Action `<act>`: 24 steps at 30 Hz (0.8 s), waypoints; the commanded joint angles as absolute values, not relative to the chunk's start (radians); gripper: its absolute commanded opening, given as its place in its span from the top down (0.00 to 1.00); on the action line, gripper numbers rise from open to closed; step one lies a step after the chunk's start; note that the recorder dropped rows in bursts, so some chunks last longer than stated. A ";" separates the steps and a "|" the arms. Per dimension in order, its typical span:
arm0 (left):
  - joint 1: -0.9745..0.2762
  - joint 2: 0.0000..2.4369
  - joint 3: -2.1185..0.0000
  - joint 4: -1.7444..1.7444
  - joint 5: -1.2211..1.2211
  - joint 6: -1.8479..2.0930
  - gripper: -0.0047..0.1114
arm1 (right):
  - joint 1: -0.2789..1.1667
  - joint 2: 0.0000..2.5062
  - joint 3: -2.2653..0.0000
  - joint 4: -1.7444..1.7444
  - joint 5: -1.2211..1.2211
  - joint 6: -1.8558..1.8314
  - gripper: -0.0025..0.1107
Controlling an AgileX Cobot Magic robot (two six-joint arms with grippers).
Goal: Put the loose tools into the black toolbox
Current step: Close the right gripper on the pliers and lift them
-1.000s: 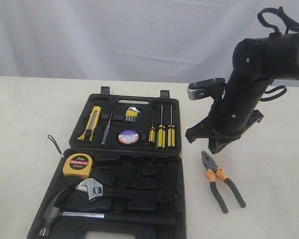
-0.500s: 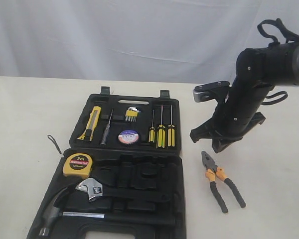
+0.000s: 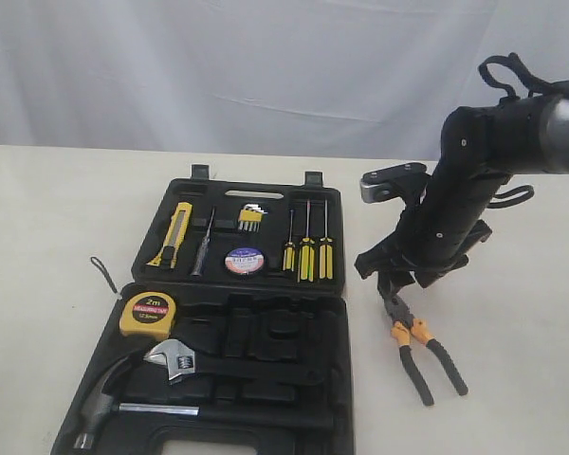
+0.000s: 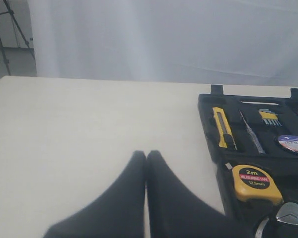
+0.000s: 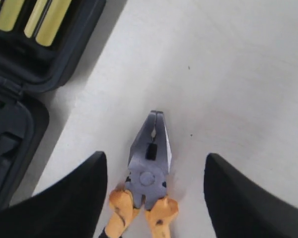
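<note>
The pliers (image 3: 419, 346) are lying on the table (image 3: 57, 209), outside the toolbox (image 3: 266, 336) and just beside its right edge. Their grey head is pointing away from the camera and the orange and black handles are spreading a little toward it. The right gripper (image 5: 154, 161) is hanging directly over the head of the pliers. Its jaws are standing wide apart, one finger on each side of the head, and they are gripping nothing.

The toolbox is lying fully open. In the far half the utility knife (image 3: 174, 234), a thin dark tool (image 3: 202, 245), the hex keys (image 3: 250, 218), the tape roll (image 3: 245, 261) and three screwdrivers (image 3: 308, 248) are sitting in their slots. In the near half the tape measure (image 3: 148, 315) is sitting at the far left corner, and the wrench (image 3: 175, 358) and the hammer (image 3: 104, 403) are lying below it. Several slots in the middle of this half are showing only bare black plastic.

The left gripper (image 4: 146, 156) is hovering over the bare table to the left of the toolbox, with its fingers pressed together and holding nothing.
</note>
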State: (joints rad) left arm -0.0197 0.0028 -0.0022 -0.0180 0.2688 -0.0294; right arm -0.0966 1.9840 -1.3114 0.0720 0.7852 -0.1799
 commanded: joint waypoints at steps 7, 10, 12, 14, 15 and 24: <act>-0.022 0.000 0.000 -0.022 0.268 -0.030 0.96 | -0.103 2.027 -1.317 0.077 0.741 -0.189 0.48; -0.022 0.000 0.000 -0.022 0.268 -0.030 0.96 | -0.103 2.043 -1.317 0.079 0.741 -0.189 0.48; -0.022 0.000 0.000 -0.022 0.268 -0.030 0.96 | -0.103 2.052 -1.317 0.081 0.741 -0.189 0.48; -0.022 0.000 0.000 -0.022 0.268 -0.030 0.96 | -0.103 2.066 -1.317 0.081 0.741 -0.189 0.48; -0.022 0.000 0.000 -0.022 0.268 -0.030 0.96 | -0.103 2.070 -1.317 0.081 0.741 -0.189 0.48; -0.022 0.000 0.000 -0.022 0.268 -0.030 0.96 | -0.103 2.090 -1.317 0.088 0.741 -0.199 0.57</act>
